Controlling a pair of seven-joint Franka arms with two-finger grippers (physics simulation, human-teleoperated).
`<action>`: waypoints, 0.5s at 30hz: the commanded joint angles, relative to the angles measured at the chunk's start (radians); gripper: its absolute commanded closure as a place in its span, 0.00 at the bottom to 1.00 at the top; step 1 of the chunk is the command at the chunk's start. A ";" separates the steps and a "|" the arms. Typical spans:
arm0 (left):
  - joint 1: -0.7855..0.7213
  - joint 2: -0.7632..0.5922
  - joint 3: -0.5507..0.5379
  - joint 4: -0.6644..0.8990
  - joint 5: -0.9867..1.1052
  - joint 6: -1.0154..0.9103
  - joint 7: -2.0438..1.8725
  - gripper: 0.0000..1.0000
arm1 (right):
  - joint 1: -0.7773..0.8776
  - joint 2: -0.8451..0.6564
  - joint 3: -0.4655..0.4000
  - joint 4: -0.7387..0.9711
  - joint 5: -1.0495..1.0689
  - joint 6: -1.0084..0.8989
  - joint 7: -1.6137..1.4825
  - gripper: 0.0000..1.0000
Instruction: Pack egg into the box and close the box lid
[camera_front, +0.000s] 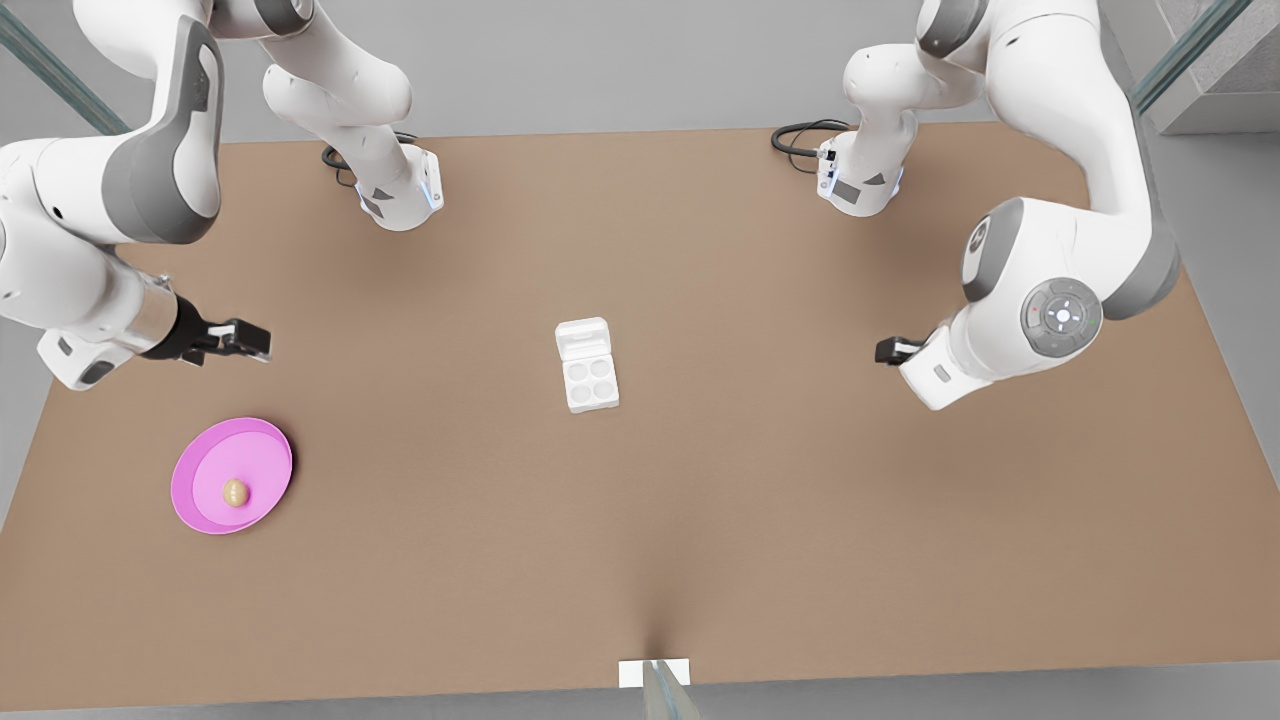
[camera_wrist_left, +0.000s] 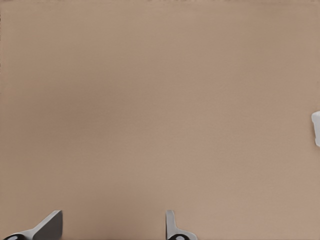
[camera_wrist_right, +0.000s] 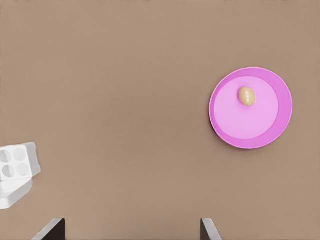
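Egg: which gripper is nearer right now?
Right. The right gripper hovers open close by the pink plate that holds the egg. The left gripper waits open far across the table, beyond the box.

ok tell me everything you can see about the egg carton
The box is a small white moulded carton, matte like foam or pulp, lying flat near the middle of the brown table. It is open: four round cups, all empty, face up in a square. The box lid, a shallow squarish flap with a raised rectangular panel, is hinged back flat on the side toward the arm bases. Nothing but the table touches it; both grippers are well away from it.
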 joint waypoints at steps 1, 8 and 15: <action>0.000 0.001 -0.002 0.002 0.004 0.074 -0.089 0.00 | 0.000 -0.001 0.000 0.000 0.001 0.086 -0.014 0.00; 0.032 0.039 -0.010 -0.038 -0.007 0.040 -0.131 0.00 | -0.060 0.148 -0.014 0.002 -0.029 0.154 -0.025 0.00; 0.037 0.047 -0.010 -0.042 0.004 0.037 -0.136 0.00 | -0.143 0.383 -0.006 0.012 -0.077 0.476 -0.149 0.00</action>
